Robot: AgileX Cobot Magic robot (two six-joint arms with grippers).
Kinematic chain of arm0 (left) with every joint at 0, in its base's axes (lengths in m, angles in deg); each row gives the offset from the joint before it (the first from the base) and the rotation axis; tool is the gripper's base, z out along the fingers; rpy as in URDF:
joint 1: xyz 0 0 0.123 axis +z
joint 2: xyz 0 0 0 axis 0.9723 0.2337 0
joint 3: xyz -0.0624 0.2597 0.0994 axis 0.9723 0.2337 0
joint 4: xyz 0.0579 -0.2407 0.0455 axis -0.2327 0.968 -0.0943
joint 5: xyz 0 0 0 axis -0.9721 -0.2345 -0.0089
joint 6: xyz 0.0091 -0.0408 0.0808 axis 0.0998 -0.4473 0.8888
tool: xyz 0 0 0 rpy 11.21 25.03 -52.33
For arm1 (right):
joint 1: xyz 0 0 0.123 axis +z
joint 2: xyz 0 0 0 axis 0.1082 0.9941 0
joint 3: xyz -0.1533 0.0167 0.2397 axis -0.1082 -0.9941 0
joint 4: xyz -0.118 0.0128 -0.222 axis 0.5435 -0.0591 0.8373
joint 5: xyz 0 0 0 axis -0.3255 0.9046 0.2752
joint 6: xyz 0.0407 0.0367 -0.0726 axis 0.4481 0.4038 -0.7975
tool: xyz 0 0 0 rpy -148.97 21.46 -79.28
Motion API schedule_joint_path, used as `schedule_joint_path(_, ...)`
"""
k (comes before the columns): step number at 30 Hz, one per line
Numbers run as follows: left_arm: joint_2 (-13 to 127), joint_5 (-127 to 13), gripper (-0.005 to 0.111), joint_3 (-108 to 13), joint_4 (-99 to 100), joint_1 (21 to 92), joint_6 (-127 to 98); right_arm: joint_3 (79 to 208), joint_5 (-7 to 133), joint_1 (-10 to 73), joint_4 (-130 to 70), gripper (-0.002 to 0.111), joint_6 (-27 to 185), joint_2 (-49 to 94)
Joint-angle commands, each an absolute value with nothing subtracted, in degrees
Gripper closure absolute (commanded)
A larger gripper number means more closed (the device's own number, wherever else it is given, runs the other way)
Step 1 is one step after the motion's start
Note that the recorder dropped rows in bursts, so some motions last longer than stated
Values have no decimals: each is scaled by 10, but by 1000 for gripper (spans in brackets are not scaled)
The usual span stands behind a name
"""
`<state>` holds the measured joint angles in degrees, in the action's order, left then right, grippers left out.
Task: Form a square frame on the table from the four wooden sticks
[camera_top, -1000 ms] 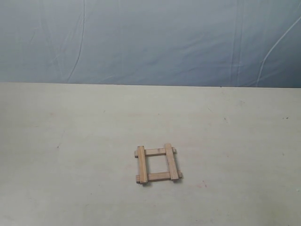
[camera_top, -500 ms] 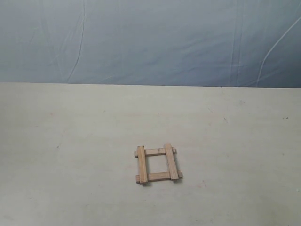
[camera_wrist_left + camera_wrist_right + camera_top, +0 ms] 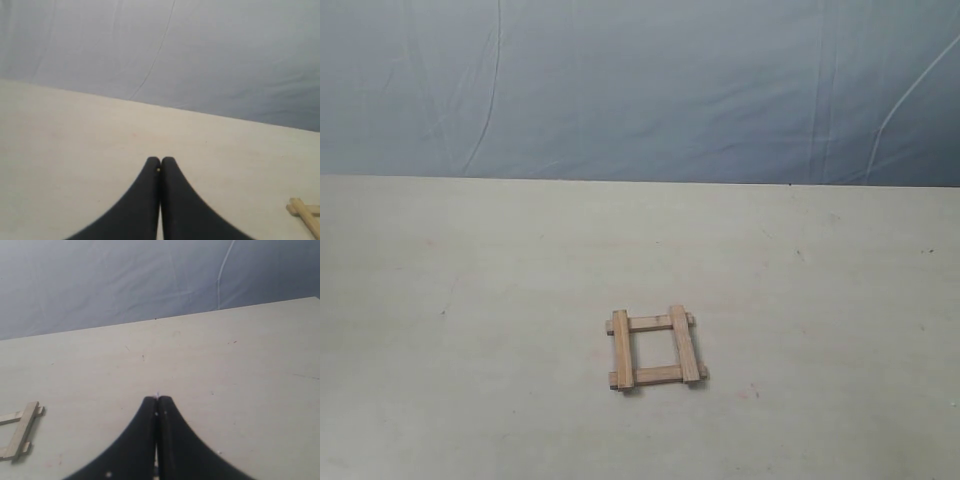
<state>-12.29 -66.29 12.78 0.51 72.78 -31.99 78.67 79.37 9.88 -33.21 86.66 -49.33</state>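
Note:
The four wooden sticks lie as a small square frame [image 3: 656, 348] on the pale beige table [image 3: 470, 300], two slats resting across the other two with ends sticking out at the corners. A corner of the frame [image 3: 304, 212] shows at the edge of the left wrist view, and one side of the frame [image 3: 20, 432] shows in the right wrist view. My left gripper [image 3: 160, 161] is shut with nothing in it, well apart from the frame. My right gripper [image 3: 157, 400] is also shut and empty, away from the frame. Neither arm shows in the exterior view.
A blue-grey cloth backdrop [image 3: 640, 90] hangs behind the table's far edge. A few tiny dark specks [image 3: 800, 255] mark the surface.

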Motion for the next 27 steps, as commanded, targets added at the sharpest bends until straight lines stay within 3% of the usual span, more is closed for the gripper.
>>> schedule_joint_path(1, -126, -706, 107, 130, 5, 747, -314, 787, 791, 96, -334, 109, 864, -495)
schedule_joint_path(27, -126, -711, 107, 130, 2, 754, -314, 787, 791, 96, -334, 109, 864, -495)
